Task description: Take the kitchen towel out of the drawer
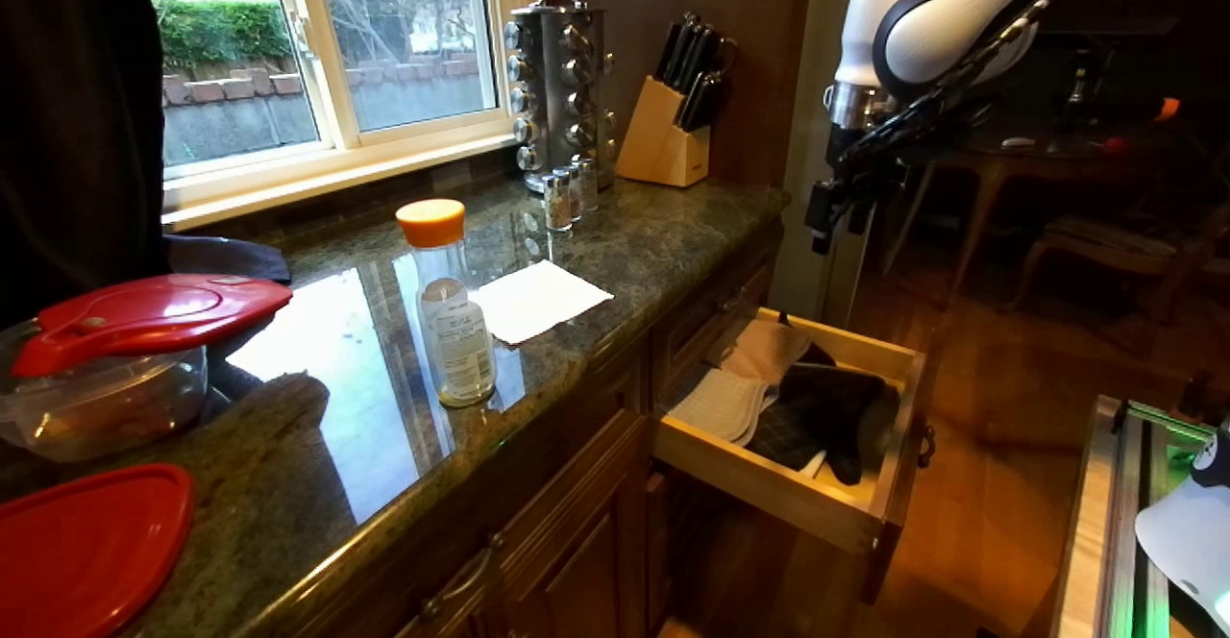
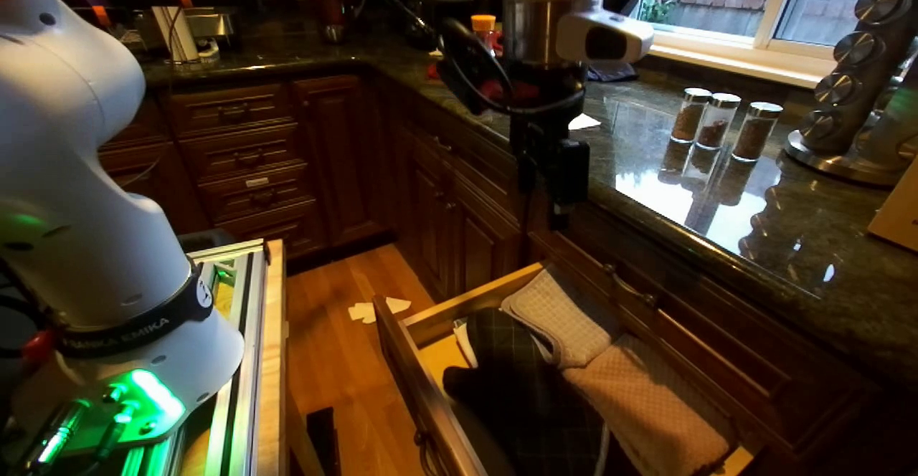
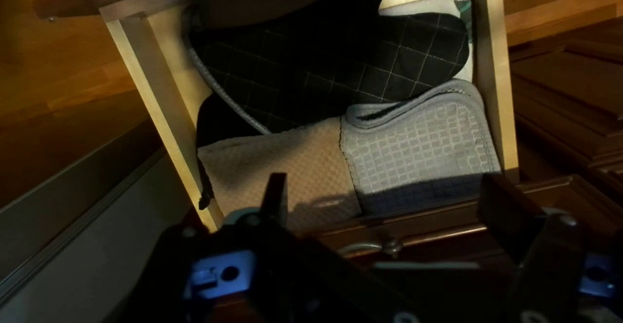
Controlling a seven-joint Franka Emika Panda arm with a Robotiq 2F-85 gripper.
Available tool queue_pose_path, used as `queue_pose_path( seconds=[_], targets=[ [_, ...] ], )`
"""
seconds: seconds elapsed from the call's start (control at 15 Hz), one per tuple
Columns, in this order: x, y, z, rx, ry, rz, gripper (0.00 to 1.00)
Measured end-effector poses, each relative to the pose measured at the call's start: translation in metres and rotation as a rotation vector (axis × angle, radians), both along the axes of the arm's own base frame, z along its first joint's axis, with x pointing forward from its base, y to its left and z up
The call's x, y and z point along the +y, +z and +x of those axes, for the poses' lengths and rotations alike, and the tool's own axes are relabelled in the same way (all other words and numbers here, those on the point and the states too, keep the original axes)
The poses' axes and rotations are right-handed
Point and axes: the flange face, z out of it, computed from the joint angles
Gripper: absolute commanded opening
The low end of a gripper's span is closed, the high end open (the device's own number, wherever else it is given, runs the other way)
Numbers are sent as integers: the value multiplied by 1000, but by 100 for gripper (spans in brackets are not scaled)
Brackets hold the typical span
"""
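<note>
The kitchen towel is a light grey, checked, folded cloth [image 3: 418, 138] lying in the open drawer [image 3: 500, 94], by one side wall. The towel also shows in both exterior views [image 1: 721, 405] [image 2: 559, 315]. The drawer's pale wood sides show there too [image 1: 769, 486] [image 2: 473, 294]. My gripper [image 3: 384, 182] is open and empty, with its fingers wide apart. In the wrist view its fingertips overlap the cabinet side of the drawer, where the towel's near edge is in shadow. In both exterior views the gripper [image 1: 834, 220] [image 2: 549, 200] hangs above the drawer, touching nothing.
A peach cloth [image 3: 287, 172] lies beside the towel, and a black quilted mitt [image 3: 331, 60] touches its far edge. A cabinet handle [image 3: 370, 247] is near the jaws. The stone counter [image 1: 663, 244] holds a bottle [image 1: 456, 331], a paper sheet [image 1: 543, 300] and spice jars [image 2: 717, 121].
</note>
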Motion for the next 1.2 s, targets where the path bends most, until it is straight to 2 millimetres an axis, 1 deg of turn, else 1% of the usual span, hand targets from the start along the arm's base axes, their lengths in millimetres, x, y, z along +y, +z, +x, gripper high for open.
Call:
queue_pose_path(
  seconds=[0.27,0.47,0.6,0.67,0.73,1.07,1.2],
  targets=[
    [-5,-59,13,-20,12,8,100],
    [-7,-103,19,-15,22,9,100],
    [-9,-127,23,-1,28,18,100],
    [-10,-134,25,8,28,20,100],
    [-10,-137,28,11,29,21,100],
    [-10,-136,32,4,24,31,100],
    [-5,-141,32,10,19,51,100]
  ],
)
